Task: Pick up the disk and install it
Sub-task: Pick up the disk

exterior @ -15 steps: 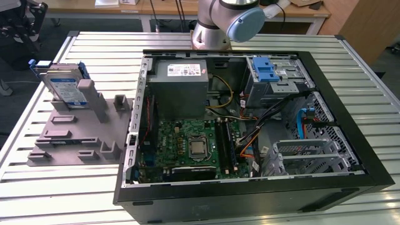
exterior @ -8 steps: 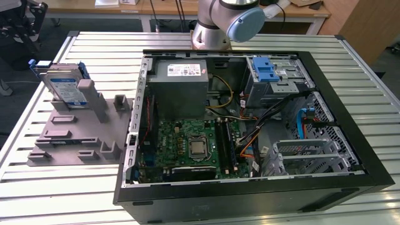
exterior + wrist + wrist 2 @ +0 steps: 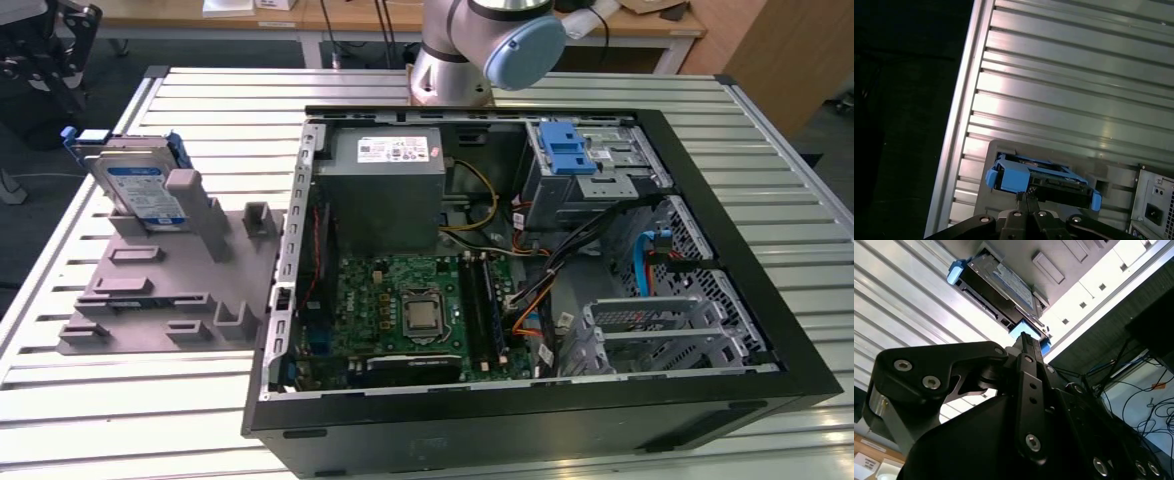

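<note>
The disk (image 3: 140,190), a silver drive with a white-and-blue label in a blue bracket, stands on edge in a grey holder (image 3: 160,285) at the exterior view's left. Both wrist views look down on it: its blue bracket (image 3: 1041,182) lies just beyond the fingertips, and its labelled face (image 3: 999,282) sits past the black finger. My gripper (image 3: 1023,196) hangs above the disk, apart from it, with its thin fingers pressed together and nothing between them. The same gripper (image 3: 1025,340) points at the bracket's blue end.
An open black computer case (image 3: 747,290) lies on the slatted metal table (image 3: 200,400), right of the holder. Inside are a grey power supply (image 3: 387,190), a green motherboard (image 3: 414,310), cables and a silver drive cage with a blue latch (image 3: 577,158). The arm's base (image 3: 454,60) stands behind the case.
</note>
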